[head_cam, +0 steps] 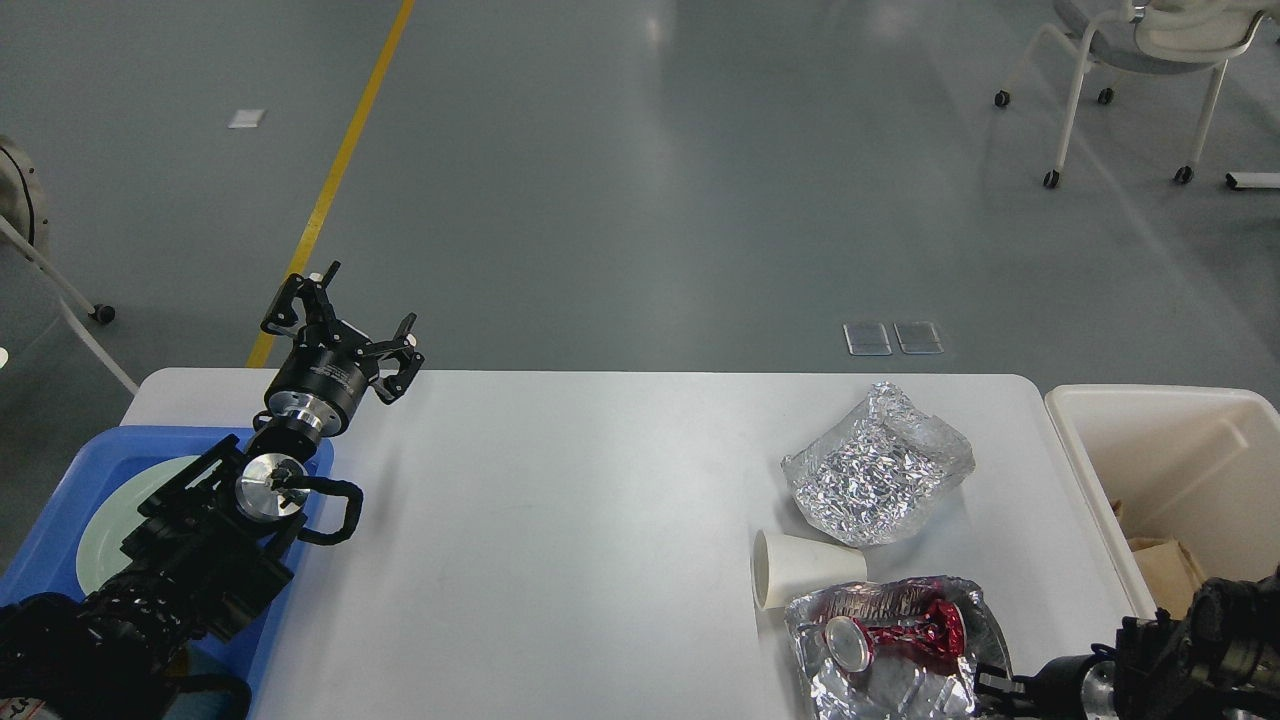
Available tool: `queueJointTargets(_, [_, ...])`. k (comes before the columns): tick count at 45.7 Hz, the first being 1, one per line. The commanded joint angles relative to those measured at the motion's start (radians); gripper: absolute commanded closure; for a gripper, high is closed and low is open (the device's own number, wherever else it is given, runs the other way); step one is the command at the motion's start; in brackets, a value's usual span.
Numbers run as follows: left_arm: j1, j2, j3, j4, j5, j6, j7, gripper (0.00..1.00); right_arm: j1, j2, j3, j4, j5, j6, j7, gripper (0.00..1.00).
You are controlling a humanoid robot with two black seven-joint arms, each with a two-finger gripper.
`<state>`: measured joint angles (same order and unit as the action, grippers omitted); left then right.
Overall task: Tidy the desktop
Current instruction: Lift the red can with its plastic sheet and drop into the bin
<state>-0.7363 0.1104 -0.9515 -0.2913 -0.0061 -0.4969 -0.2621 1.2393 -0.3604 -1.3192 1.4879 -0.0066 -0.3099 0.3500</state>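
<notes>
Looking down from the head view, you have the white desktop (560, 520) filling the lower frame, with a blue tray (60, 500) at its left end and a cream bin (1090, 470) standing just beside its right end.

Left gripper (345, 325): raised over the desktop's far left corner, fingers spread wide, holding nothing. A pale green plate (110, 520) lies in the tray beneath that arm.

Right gripper (985, 685): only its dark tip shows at the bottom edge, closed on the edge of the near foil.

Litter remaining, all on the right half of the desktop:
- a crumpled foil wrapper (875, 480) towards the far side;
- a white paper cup (800, 570) lying on its side, mouth to the left, between the two foils;
- a crushed red can (890, 630) resting on a second foil sheet (940, 690) at the near edge.

Brown paper (1165, 570) lies in the bin.

Judgement: the step in hand appears to be clearing rubbish into the bin, with the right arm best placed. The next move calls for a lift clear of the bin wall. Foil crumples and slips, and the can may roll off it, so keep the pinch firm.
</notes>
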Motion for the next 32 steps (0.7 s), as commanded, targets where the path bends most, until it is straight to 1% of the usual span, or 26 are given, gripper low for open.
queueJointTargets(1, [0.0, 0.0, -0.001, 0.0, 0.0, 0.0, 0.0, 0.02, 0.028, -0.022, -0.005, 0.002, 0.0, 0.008, 0.0, 1.0])
queueJointTargets(7, [0.0, 0.0, 0.0, 0.0, 0.0, 0.0, 0.0, 0.02, 0.107, -0.067, -0.034, 0.02, -0.003, 0.029, 0.0, 1.0])
queueJointTargets(11, [0.0, 0.0, 0.0, 0.0, 0.0, 0.0, 0.0, 0.02, 0.254, -0.118, -0.078, 0.057, -0.013, 0.121, 0.001, 1.0])
queueJointTargets(15, [0.0, 0.0, 0.0, 0.0, 0.0, 0.0, 0.0, 0.02, 0.463, -0.17, -0.107, 0.094, -0.039, 0.283, 0.001, 1.0])
queueJointTargets(18, [0.0, 0.0, 0.0, 0.001, 0.0, 0.0, 0.0, 0.02, 0.644, -0.199, -0.117, 0.109, -0.07, 0.444, 0.001, 1.0])
queueJointTargets(22, [0.0, 0.0, -0.001, 0.0, 0.0, 0.001, 0.0, 0.02, 0.859, -0.198, -0.112, 0.118, -0.079, 0.662, 0.001, 1.0])
queueJointTargets(25, [0.0, 0.0, -0.001, 0.0, 0.0, 0.0, 0.0, 0.02, 0.991, -0.181, -0.103, 0.118, -0.082, 0.797, 0.001, 1.0])
queueJointTargets(28, [0.0, 0.0, -0.001, 0.001, 0.0, 0.001, 0.0, 0.02, 1.098, -0.132, -0.089, 0.124, -0.082, 0.886, 0.001, 1.0])
queueJointTargets(32, [0.0, 0.0, 0.0, 0.0, 0.0, 0.0, 0.0, 0.02, 1.2, -0.071, -0.074, 0.16, -0.082, 0.94, 0.0, 1.0])
